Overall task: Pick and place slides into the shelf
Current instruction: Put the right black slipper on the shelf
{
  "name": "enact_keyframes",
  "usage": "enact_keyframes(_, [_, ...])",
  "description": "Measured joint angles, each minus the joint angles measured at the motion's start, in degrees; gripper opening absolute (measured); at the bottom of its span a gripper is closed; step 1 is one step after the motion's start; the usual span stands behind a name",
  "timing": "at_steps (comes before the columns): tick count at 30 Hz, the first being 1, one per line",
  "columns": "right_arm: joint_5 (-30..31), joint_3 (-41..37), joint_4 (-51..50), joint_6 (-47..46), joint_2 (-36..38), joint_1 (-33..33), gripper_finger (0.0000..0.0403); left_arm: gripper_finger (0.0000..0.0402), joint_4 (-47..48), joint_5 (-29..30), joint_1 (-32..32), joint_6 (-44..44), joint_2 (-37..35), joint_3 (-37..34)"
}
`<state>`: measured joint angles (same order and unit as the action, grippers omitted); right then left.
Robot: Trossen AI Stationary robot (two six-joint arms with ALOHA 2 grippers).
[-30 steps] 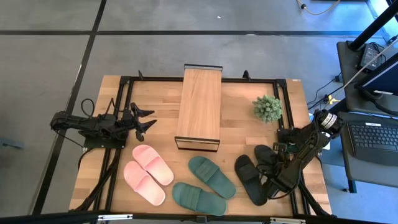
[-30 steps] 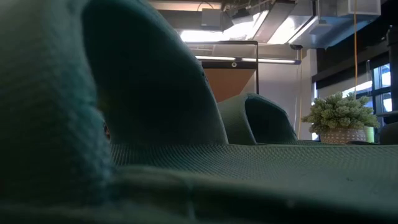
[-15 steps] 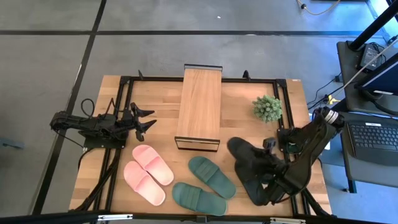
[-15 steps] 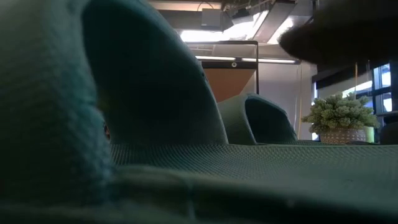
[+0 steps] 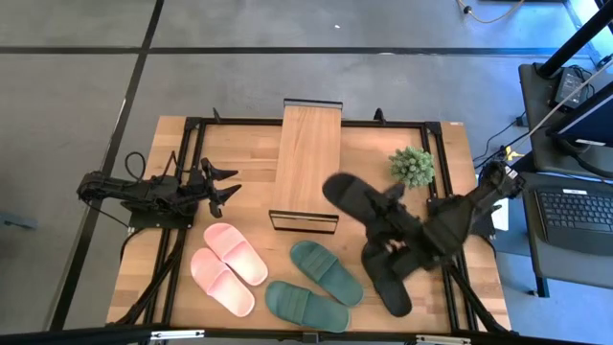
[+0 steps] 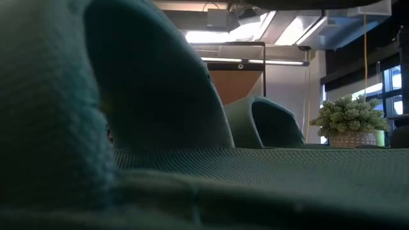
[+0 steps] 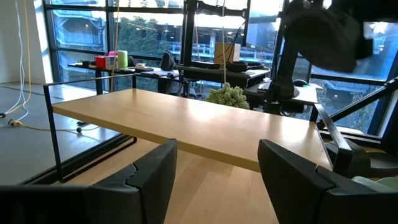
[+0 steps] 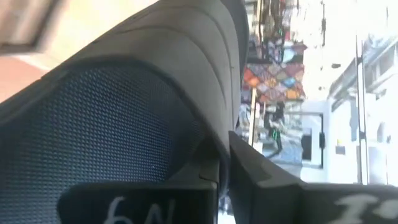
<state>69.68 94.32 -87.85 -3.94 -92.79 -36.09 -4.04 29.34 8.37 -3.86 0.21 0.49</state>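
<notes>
From above, the right tool [image 5: 388,206] is clamped on a black slide [image 5: 352,198], held up off the tabletop [image 5: 239,153] just right of the shelf's near end; the second black slide [image 5: 383,278] lies below it by the right front edge. The shelf [image 5: 306,163] stands mid-tabletop, its top board bare. The pink pair [image 5: 228,266] lies front left, the dark green pair [image 5: 316,283] front centre, and a small potted plant [image 5: 412,167] sits right of the shelf. The left tool [image 5: 225,187] waits at the left side, fingers spread wide and holding nothing. Its wrist view adds the shelf's board [image 7: 186,121] seen edge-on and the black slide [image 7: 323,34] aloft beyond it. The right wrist view shows mostly the slide's ribbed strap and textured sole [image 8: 124,118] pinched close. The low view is mostly filled by a green slide [image 6: 128,115], with the plant [image 6: 350,118] behind.
</notes>
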Motion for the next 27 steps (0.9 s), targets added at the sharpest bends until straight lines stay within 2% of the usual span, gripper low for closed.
enact_keyframes(5, [-4.34, 3.55, 7.86, 14.36, 1.01, 8.47, 0.0012, 0.0217, 0.05, 0.00, -0.01, 0.00, -0.01, -0.02])
enact_keyframes(7, [-9.92, 3.57, 15.30, 23.14, 2.07, 12.12, 0.0012, 0.0217, 0.05, 0.00, -0.01, 0.00, 0.00, -0.02])
enact_keyframes(10, [-21.74, 3.57, 28.23, 37.13, 3.11, 18.01, 0.0012, 0.0217, 0.05, 0.00, 0.01, 0.00, 0.00, -0.02])
enact_keyframes(16, [-34.55, 3.57, 46.27, 62.43, 3.34, 29.22, 0.0012, 0.0217, 0.05, 0.00, 0.00, 0.00, 0.00, 0.00])
enact_keyframes(21, [-52.94, 3.57, 49.94, 70.69, 3.34, 40.43, 0.0012, 0.0217, 0.04, 0.00, 0.00, 0.00, 0.02, -0.02])
enact_keyframes(27, [-65.41, 2.31, 55.37, 80.31, 2.58, 52.66, 0.0012, 0.0217, 0.03, -0.01, 0.02, 0.00, 0.02, -0.01])
